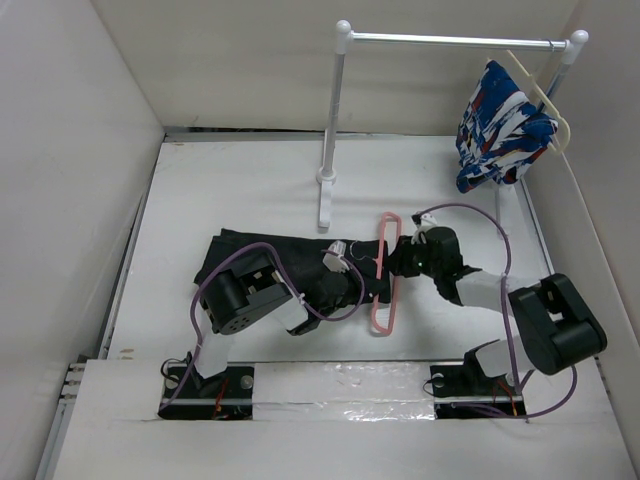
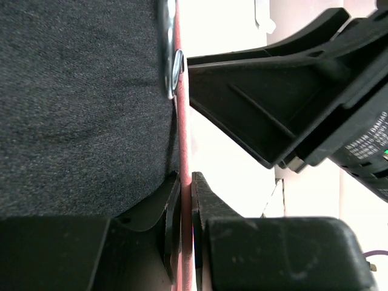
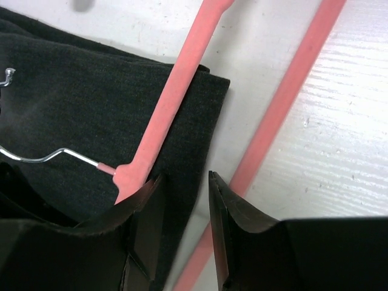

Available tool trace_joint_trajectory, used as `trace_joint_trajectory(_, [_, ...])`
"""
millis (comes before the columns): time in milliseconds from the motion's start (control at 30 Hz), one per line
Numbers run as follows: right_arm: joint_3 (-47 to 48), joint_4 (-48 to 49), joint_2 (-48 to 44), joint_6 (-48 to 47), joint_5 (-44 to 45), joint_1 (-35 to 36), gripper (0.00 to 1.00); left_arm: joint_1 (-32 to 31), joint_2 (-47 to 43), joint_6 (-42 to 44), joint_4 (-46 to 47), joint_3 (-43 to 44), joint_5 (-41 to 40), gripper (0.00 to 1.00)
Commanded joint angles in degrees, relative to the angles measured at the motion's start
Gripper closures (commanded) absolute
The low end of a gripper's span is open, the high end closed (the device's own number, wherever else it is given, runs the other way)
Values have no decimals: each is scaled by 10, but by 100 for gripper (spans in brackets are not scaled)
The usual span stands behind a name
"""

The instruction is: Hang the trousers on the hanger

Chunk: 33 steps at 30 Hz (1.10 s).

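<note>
The black trousers (image 1: 250, 262) lie flat across the middle of the table. The pink hanger (image 1: 383, 318) lies at their right end. In the right wrist view one hanger bar (image 3: 176, 91) lies on top of the trousers (image 3: 73, 103), while the other bar (image 3: 285, 103) rests on the bare table past the fabric's edge; the metal hook (image 3: 54, 156) lies over the fabric. My left gripper (image 2: 186, 176) is shut on a pink bar of the hanger (image 2: 182, 121), with trousers (image 2: 79, 103) beside it. My right gripper (image 3: 185, 177) is open, its jaws astride the trousers' edge.
A white clothes rack (image 1: 450, 40) stands at the back. At its right end a cream hanger (image 1: 540, 95) carries a blue, white and red garment (image 1: 500, 125). White walls close in the table (image 1: 250, 190) on the left, back and right.
</note>
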Motion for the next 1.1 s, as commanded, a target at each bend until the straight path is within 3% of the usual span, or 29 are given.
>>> trace_joint_trajectory(0, [20, 56, 23, -2, -15, -4, 60, -3, 4, 3, 32, 3, -15, 100])
trace_joint_trajectory(200, [9, 121, 89, 15, -56, -15, 66, -3, 0, 7, 29, -1, -20, 100])
trace_joint_trajectory(233, [7, 129, 92, 19, -63, -15, 72, -3, -1, 8, 30, -2, -22, 100])
trace_joint_trajectory(267, [5, 137, 95, 21, -70, -20, 88, -3, -3, 10, 29, -6, -25, 100])
trace_joint_trajectory(367, [-9, 155, 78, 28, -78, -31, 100, -3, -10, 14, 23, -14, -33, 100])
trace_joint_trajectory(533, [-16, 93, -15, 10, -67, -44, 100, 16, -42, 31, 13, -42, -48, 100])
trace_joint_trajectory(767, [-40, 16, -135, -16, -88, -117, 100, 21, -92, 66, -20, -95, -87, 100])
trace_joint_trajectory(1067, [-10, -58, -210, -31, -154, -209, 100, 21, -133, 110, -66, -120, -101, 100])
